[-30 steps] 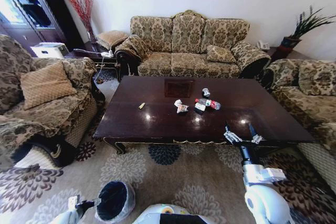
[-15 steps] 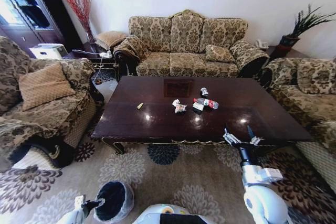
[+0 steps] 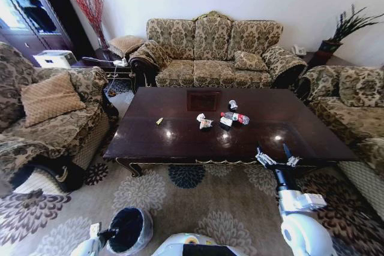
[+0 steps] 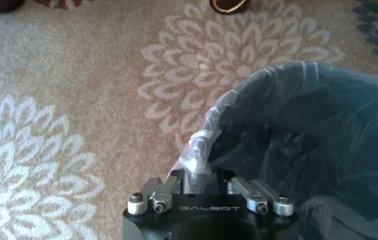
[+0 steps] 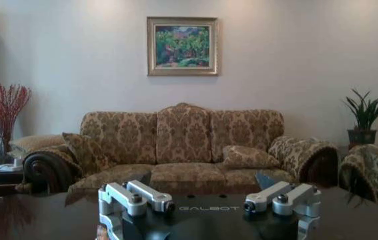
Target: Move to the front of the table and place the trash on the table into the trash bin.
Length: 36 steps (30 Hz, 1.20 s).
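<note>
A patterned living room, ringed by brocade sofas [image 3: 213,46] and floored with a floral carpet [image 3: 198,199], frames the dark glossy table [image 3: 180,139] that the robot faces from its long near side. The trash sits in a loose cluster a little beyond the table's middle, toward the far edge: a clear bottle with a red label [image 3: 235,117] lying on its side, a small can [image 3: 233,105] just behind it, a crumpled wrapper [image 3: 205,122] beside them, and a tiny yellowish scrap [image 3: 159,121] apart, toward the left edge. None of it has been touched.

The left gripper [image 4: 201,176] is closing on the folded-over plastic liner at the rim of the trash bin [image 3: 131,231], which rides low beside the robot's base on the carpet, short of the table's near edge; holding it by the rim appears to be how the robot carries the bin along so that it is within reach once collecting begins. In the left wrist view the bin's dark, bag-lined interior gapes open and looks empty.

The right gripper [image 3: 278,159] hovers at the near edge of the table toward its right corner, jaws spread wide and holding nothing, apparently readied for a first pick. The litter lies well apart from it, so the job stands at the approach stage.
</note>
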Tool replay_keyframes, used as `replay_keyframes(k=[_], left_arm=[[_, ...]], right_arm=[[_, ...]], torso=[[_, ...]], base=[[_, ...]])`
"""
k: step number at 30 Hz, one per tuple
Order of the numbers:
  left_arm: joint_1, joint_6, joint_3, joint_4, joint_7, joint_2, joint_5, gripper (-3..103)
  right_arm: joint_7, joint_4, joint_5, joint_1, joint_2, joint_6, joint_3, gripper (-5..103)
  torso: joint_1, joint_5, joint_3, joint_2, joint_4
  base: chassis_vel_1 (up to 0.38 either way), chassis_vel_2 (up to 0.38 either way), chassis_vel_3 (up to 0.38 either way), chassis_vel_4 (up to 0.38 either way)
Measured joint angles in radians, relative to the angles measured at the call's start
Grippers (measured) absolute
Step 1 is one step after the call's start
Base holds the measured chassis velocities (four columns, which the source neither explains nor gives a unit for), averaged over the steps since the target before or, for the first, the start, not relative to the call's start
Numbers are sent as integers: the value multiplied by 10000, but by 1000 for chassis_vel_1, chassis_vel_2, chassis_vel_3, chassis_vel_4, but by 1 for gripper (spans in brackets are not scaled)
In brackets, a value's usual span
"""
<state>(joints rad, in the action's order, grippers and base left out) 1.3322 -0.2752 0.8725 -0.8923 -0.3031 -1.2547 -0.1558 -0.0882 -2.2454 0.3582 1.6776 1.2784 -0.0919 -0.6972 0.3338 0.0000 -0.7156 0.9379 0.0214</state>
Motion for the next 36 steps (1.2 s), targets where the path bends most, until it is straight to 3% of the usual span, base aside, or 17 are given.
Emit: replay_keyframes(k=[4, 6, 8, 18, 21, 22, 27, 29, 31, 32, 36], left_arm=[[-2, 12, 34, -16, -47, 7, 5, 15], [4, 12, 43, -44, -48, -2, 0, 15], [25, 9, 69, -110, -40, -49, -36, 4], [445, -93, 229, -1135, 195, -296, -664, 0], [1171, -177, 482, -2829, 369, -449, -1201, 0], [1171, -177, 482, -2829, 369, -449, -1201, 0], [2400, -215, 945, -5231, 404, -473, -1463, 0], [3136, -245, 1402, -6694, 354, -451, -1587, 0], [3308, -273, 1555, -7064, 361, -446, -1638, 0], [3794, -380, 2062, -8139, 417, -433, -1866, 0], [4344, -515, 2771, -9561, 459, -450, -2195, 0]], right_arm=[[-49, 65, 51, -32, -53, 4, -48, 100], [-114, 102, 37, -61, -69, 18, -57, 100], [-220, 199, 19, -134, -77, 11, -70, 100], [-201, 445, 214, -207, -83, -266, -129, 100], [57, 633, 541, -290, -40, -476, -138, 100], [57, 633, 541, -290, -40, -476, -138, 100], [345, 1103, 699, -525, 67, -860, -61, 100], [507, 1414, 753, -631, 139, -1066, 46, 100], [543, 1507, 773, -662, 158, -1129, 73, 100], [612, 1734, 801, -729, 198, -1275, 123, 100], [684, 2027, 779, -813, 227, -1565, 166, 100]], torso=[[0, 1, 0, 0, 0], [0, 4, 0, 0, 2], [0, -2, 0, 0, -1], [0, -2, 0, 0, 1], [0, -3, 0, 0, -3], [0, -3, 0, 0, -3], [0, 7, 0, 0, 3], [0, -3, 0, 0, 0], [0, -5, 0, 0, -1], [0, 10, 0, 0, 0], [0, -2, 0, 0, 1]], base=[[0, 0, 0, 0], [0, 0, 0, 0], [0, 0, 0, 0], [0, 0, 0, 0], [0, 0, 0, 0], [0, 0, 0, 0], [0, 0, 0, 0], [0, 0, 0, 0], [0, 0, 0, 0], [0, 0, 0, 0], [0, 0, 0, 0]])
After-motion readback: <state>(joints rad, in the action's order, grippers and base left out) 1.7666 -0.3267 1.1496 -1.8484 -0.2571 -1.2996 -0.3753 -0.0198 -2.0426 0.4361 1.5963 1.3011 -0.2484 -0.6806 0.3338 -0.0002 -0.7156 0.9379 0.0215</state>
